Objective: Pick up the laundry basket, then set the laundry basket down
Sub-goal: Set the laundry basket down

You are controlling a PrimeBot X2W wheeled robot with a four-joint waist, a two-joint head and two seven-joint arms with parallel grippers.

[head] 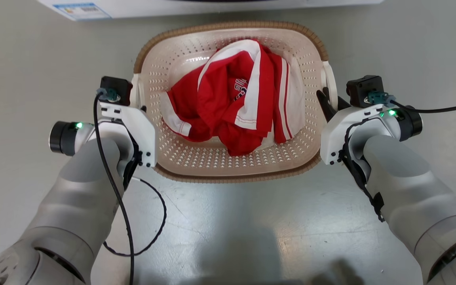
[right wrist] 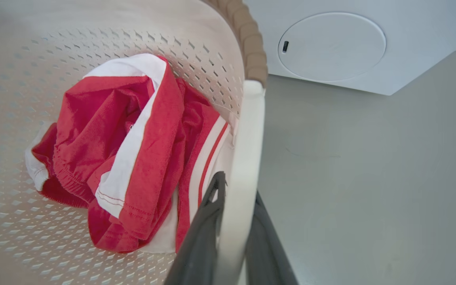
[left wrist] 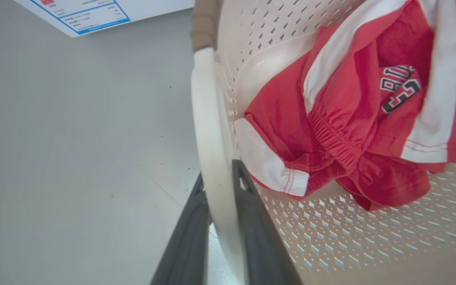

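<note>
The laundry basket (head: 164, 59) sits between the arms, just short of the washing machine (right wrist: 331, 47), with a red-and-white garment (head: 232, 103) heaped inside. The left end effector (left wrist: 219, 178) is pinched narrow on the left handle (left wrist: 208, 118) and the right end effector (right wrist: 238, 190) on the right handle (right wrist: 247, 130). Whether it's off the floor (head: 228, 221) I can't tell, but the key here is both arms moving together and level, grips firm, so nothing tips or slips.

Clothes (head: 236, 107) in laundry basket (head: 196, 158) — w/ washer (head: 141, 8) just behind.
</note>
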